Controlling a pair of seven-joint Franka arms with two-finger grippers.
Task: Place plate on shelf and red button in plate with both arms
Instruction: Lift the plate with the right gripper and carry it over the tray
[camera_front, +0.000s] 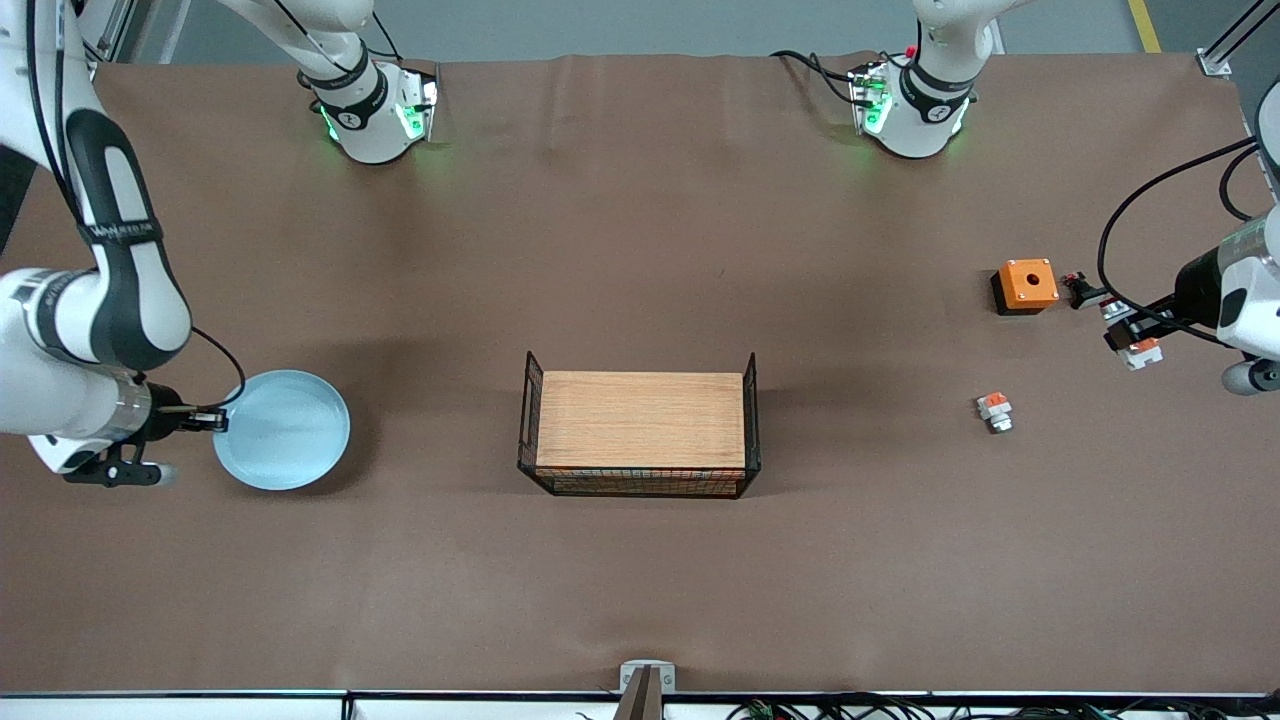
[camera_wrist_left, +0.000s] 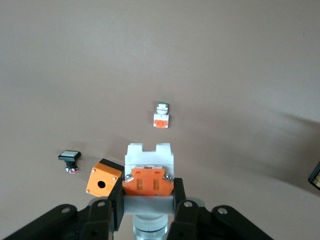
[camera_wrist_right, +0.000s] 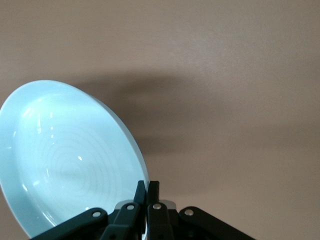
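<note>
Both arms are gripping their loads now, so the picking-up step looks done and the carrying is what is coming. The right hand (camera_wrist_right: 147, 192) is pinching the rim of the pale blue plate (camera_front: 283, 428), fingers closed narrow on its edge, with the plate tilted up off the tabletop (camera_front: 640, 250) at the right arm's end. The left hand (camera_wrist_left: 148, 197) is holding the red button (camera_wrist_left: 148, 172), the white oblong piece with the orange patch, clamped between its fingers and raised over the left arm's end of the tabletop, near the orange box with a hole (camera_front: 1026, 285), a small black switch (camera_front: 1078, 290) and the stubbier white-and-orange piece (camera_front: 995, 411). In the middle is sitting a wire basket with a wooden board (camera_front: 640, 422); I'd guess both arms are heading there, which calls for keeping the plate level and the two hands out of each other's way
</note>
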